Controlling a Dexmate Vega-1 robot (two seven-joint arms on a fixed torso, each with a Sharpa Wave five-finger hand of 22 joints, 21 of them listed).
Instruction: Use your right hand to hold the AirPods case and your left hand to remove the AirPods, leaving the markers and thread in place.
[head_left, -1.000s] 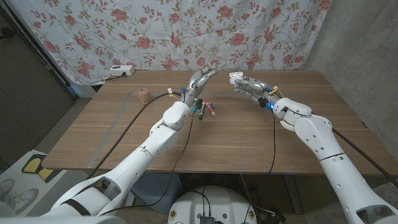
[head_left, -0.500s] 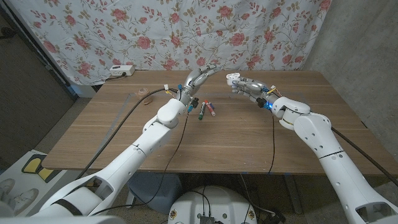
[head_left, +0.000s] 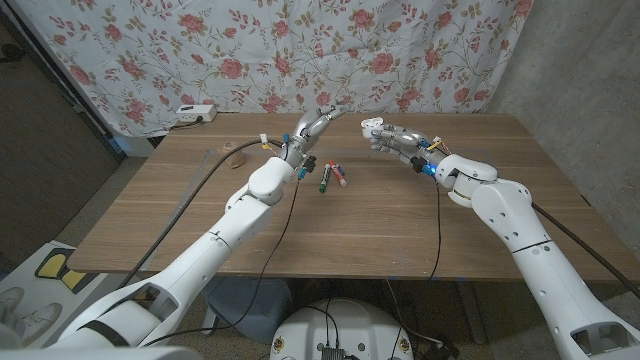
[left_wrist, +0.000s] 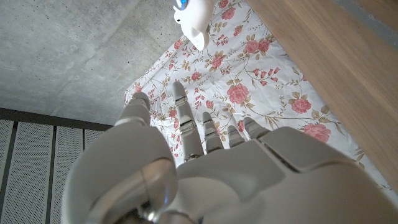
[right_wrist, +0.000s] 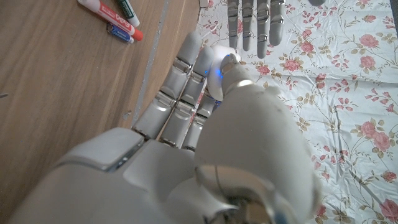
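AirPods case (head_left: 372, 126) was held above the far middle of the table (head_left: 400, 230) by the right hand (head_left: 392, 136), fingers curled round it; case largely hidden, lid state not discernible. Left hand (head_left: 318, 124) was raised just left of it, fingers extended, apart, nothing held. Markers (head_left: 330, 177) lay on the table nearby.

arms: white glossy shells, rounded segs | hands: left hand (head_left: 314, 126) & right hand (head_left: 392, 136) silver-grey metal, segmented fingers | cables: black, running along both forearms | right wrist: blue light, small coloured connectors | left wrist: coloured bits too
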